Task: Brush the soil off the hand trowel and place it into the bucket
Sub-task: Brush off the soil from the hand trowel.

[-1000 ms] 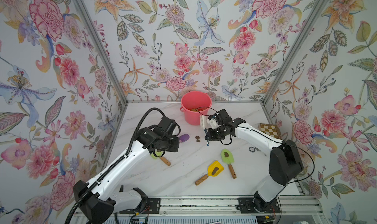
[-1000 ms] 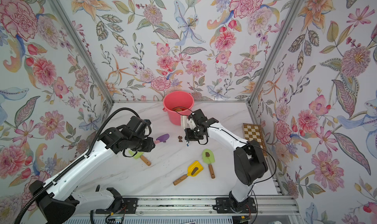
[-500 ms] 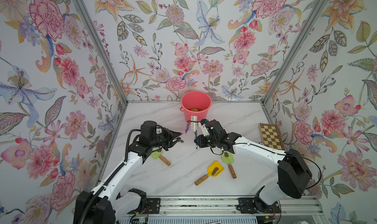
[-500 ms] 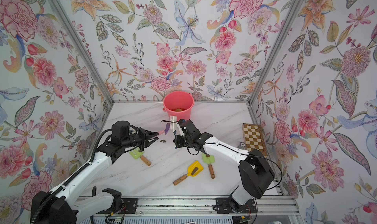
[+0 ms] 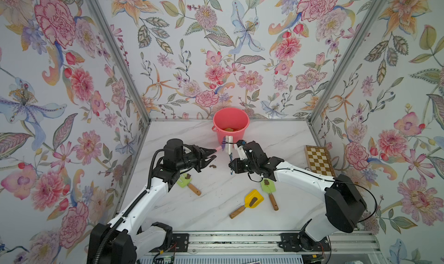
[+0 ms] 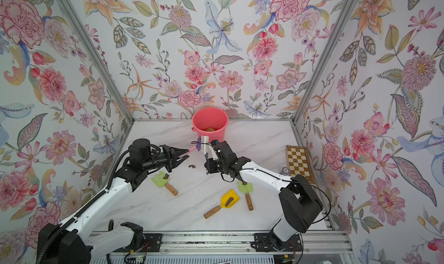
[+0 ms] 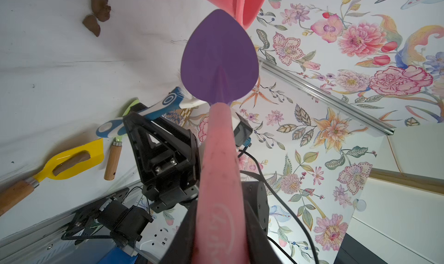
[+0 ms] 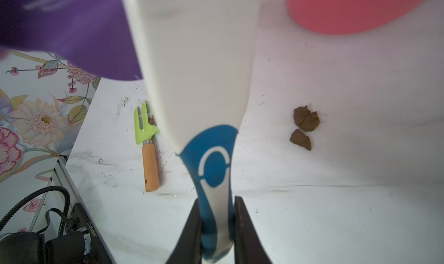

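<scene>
- Pinching trowel [image 7: 219,58] by pink handle w/ L gripper [image 5: 211,154], jaws clamped; holding purple blade in front of bucket [image 5: 241,134].
- Gripping brush [image 8: 199,70] handle w/ R gripper [image 8: 217,229], jaws tight; bristles against blade.
- Seeing soil lumps [image 5: 212,166] on table [image 5: 192,135] below.

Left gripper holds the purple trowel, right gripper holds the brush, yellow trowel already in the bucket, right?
No: the yellow trowel lies on the table, outside the bucket, as both top views show. The left gripper does hold the purple trowel and the right gripper the brush.
</scene>
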`<state>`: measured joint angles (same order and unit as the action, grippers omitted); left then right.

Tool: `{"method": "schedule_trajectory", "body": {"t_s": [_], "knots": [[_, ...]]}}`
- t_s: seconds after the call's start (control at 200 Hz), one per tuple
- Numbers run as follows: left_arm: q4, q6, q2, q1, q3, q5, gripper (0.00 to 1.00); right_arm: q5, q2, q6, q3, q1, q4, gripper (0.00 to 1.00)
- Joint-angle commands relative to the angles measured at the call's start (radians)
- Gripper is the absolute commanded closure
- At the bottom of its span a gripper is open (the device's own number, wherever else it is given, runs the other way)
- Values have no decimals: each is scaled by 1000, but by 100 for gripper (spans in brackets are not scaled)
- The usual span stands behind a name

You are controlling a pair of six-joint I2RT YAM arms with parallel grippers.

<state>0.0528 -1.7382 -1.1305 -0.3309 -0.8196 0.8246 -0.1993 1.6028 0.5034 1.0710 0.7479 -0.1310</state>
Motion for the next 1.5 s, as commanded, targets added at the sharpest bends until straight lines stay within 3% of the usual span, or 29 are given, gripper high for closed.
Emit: {"method": "schedule_trajectory", "body": {"t_s": [0.0,0.17,0.275,0.47,0.631,0.991,1.231,1.336,1.491], "knots": [[70,-9,9,-15,-46,45,100,-38,69,-33,35,-43,24,100],[89,-28,27,-22,-21,38,100,-42,133,-51,59,-118,23,100],[119,-41,28,-22,-9,34,100,-46,89,-47,59,-148,-3,100],[159,-51,-1,-22,-15,46,100,-28,-78,-52,39,-114,-45,100],[166,-43,-36,-23,-46,72,100,-14,-95,-53,60,-60,-58,100],[159,-13,-50,-23,-83,117,100,-68,107,-68,161,-78,-42,100],[87,91,-58,-17,-105,153,100,-72,203,-74,184,-100,-42,100],[-62,229,-82,-2,-180,153,100,-50,164,-45,170,-113,-40,100],[-544,664,-213,4,-491,58,100,-28,16,20,131,-159,-33,100]]}}
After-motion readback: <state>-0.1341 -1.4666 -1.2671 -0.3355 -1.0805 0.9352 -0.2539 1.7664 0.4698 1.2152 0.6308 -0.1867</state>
